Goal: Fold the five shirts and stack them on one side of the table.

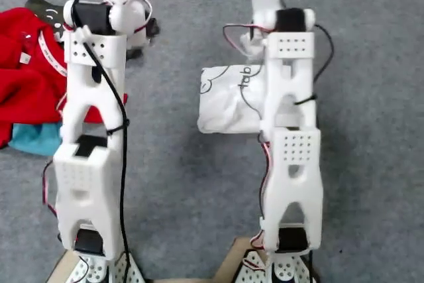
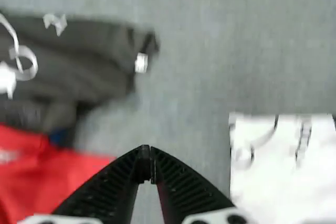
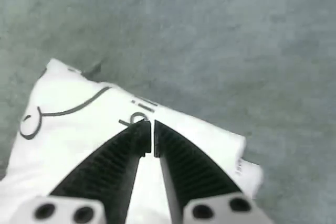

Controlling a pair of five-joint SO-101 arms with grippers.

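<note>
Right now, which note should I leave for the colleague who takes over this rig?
Left end effector: shut, empty, at the edge of the red shirt.
Right end effector: shut, over the white shirt.
Done: the white shirt lies folded mid-way across the table.
Left to do: the red shirt, dark shirt and teal shirt lie unfolded together on the left arm's side; fold and stack them.

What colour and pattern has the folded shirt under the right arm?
The folded shirt is white with dark line drawings; clearest in the right wrist view.
</note>
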